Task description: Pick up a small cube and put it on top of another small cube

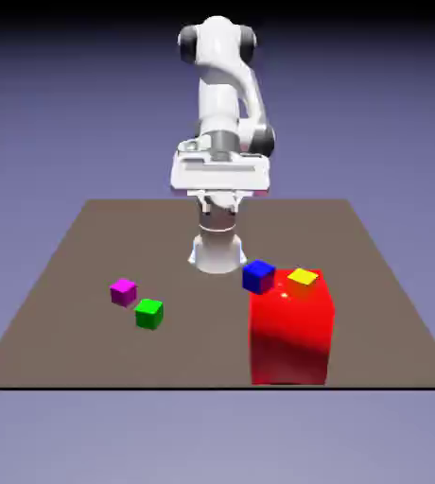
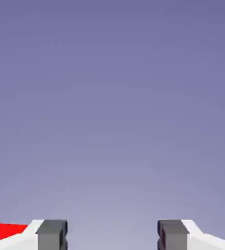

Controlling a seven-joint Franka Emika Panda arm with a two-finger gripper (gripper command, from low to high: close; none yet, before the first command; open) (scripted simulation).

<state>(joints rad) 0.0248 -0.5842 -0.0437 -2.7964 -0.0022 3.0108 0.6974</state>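
The small magenta cube (image 1: 123,291) lies on the brown table (image 1: 212,345), toward the exterior view's left. A green cube (image 1: 148,313) sits just beside it, slightly nearer the front edge. My gripper (image 1: 219,197) hangs high over the table's front half, well away from both cubes. In the hand view the gripper (image 2: 112,235) is open, and only the plain backdrop shows between its grey fingertips (image 2: 52,234). No cube appears in the hand view.
A big red block (image 1: 291,331) stands at the exterior view's front right with a yellow cube (image 1: 303,279) on top. A blue cube (image 1: 258,276) rests at its far left corner. A sliver of the red block (image 2: 2,230) shows in the hand view.
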